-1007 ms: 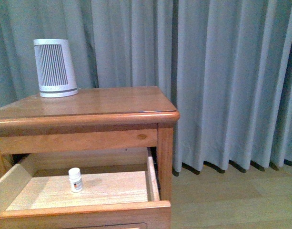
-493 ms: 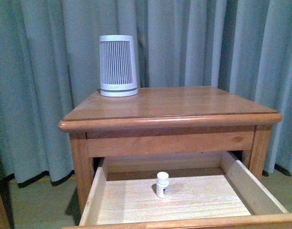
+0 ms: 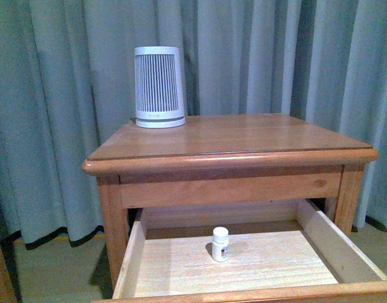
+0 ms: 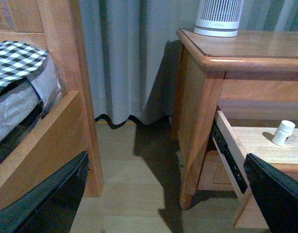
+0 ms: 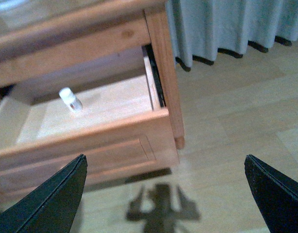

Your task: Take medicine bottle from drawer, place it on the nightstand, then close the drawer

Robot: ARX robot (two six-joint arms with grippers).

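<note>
Orange-brown wood: the nightstand (image 3: 231,136) is serving as reference for every position below. The drawer (image 3: 131,252), the upper one, is standing pulled well out of the nightstand's front, so its pale floor is lying exposed from above. The medicine bottle (image 3: 220,244) is standing upright, cap up, on that floor, about midway between the side walls and nearer the nightstand's body than the drawer front. Nothing is touching it. Judgement: opening done, pick not yet begun.

Left gripper (image 4: 166,194): jaws are gaping wide and holding nothing. It is hanging low, off the nightstand's left flank, and looking across at the bottle.

Right gripper (image 5: 166,194): jaws are likewise spread fully, empty. It is hovering out in front of the nightstand, above drawer level, toward the right front leg.

Neither gripper is showing in the front view.

Surroundings:
- A white ribbed cylinder (image 3: 158,87) is occupying the rear left corner of the nightstand top; the rest is showing only bare wood, suitable for set-down.
- Grey curtain (image 3: 256,57) is hanging behind the nightstand.
- A wooden bed frame (image 4: 66,136) is sitting off the nightstand's left flank, narrowing the left arm's room.

Likely obstructions are the top's overhanging edge and the drawer walls; a descent from the front is looking freer.
</note>
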